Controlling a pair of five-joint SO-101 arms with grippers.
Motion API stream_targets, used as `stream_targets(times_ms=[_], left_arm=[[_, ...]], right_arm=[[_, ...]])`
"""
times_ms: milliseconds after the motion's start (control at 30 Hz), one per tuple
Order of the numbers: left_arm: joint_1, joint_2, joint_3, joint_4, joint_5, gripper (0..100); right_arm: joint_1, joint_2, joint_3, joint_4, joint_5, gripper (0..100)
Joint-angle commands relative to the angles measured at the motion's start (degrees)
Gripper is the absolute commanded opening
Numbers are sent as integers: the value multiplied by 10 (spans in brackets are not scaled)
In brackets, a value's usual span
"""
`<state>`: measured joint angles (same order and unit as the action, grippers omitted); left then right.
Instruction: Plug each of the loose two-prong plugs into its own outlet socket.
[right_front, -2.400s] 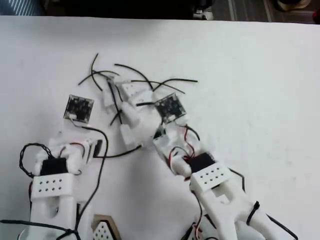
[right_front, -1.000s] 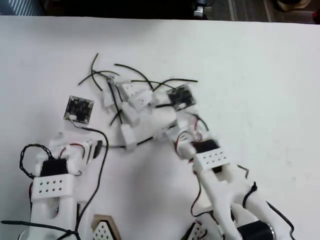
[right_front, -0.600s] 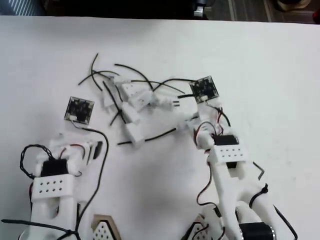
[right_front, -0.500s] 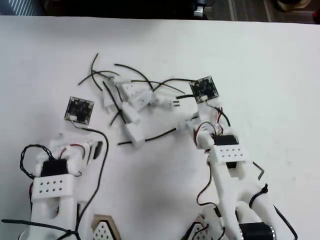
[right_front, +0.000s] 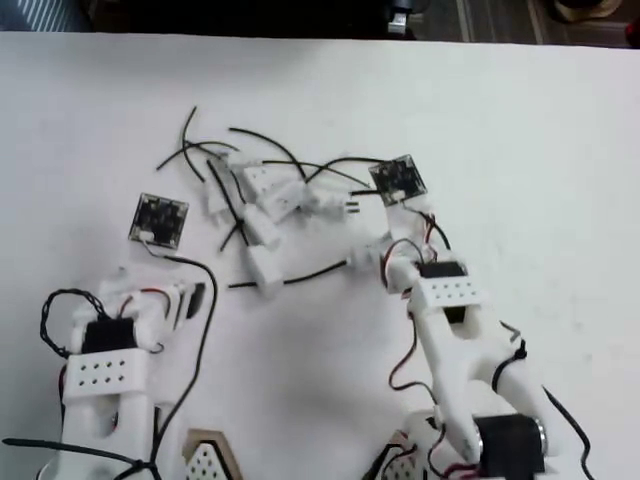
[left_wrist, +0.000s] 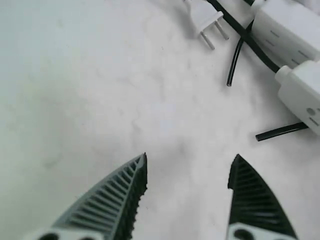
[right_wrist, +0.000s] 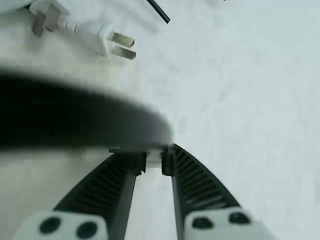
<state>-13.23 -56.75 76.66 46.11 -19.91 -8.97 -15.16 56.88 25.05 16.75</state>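
Handling a small white piece

Reading the high view as a clock face, the right gripper sits just off centre toward three o'clock; it is clamped on a small white piece, and I cannot tell what lies under the dark square of its own camera board. A loose plug lies close by at eight o'clock of that board, prongs aimed toward three o'clock. The white socket blocks sit in a tangle of black cords at nine o'clock of the plug. The left gripper rests near seven o'clock of the table, jaws apart over bare surface; its own camera board sits at eleven o'clock of it.

The step in hand looks like moving the held white piece. It probably goes best set down flat, with the jaws opened only once it rests. The plug then wants a grip on its body, prongs left free and level with the socket slots. The idle left gripper could brace a socket block, since the light blocks seem likely to slide when pushed.
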Motion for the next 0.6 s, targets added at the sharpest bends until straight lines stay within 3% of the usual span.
stream_targets(times_ms=[0, 167, 333, 567], left_arm=[[-5, -11, -4, -11, -1, 267], [-5, -11, -4, -11, -1, 267], [-3, -11, -4, -11, -1, 267], [-3, -11, -4, -11, -1, 267]], right_arm=[[-5, 23, -22, 6, 5, 22], [-9, -23, -25, 50, -1, 157], [-29, -83, -66, 178, -77, 331], [-80, -95, -78, 278, -88, 347]])
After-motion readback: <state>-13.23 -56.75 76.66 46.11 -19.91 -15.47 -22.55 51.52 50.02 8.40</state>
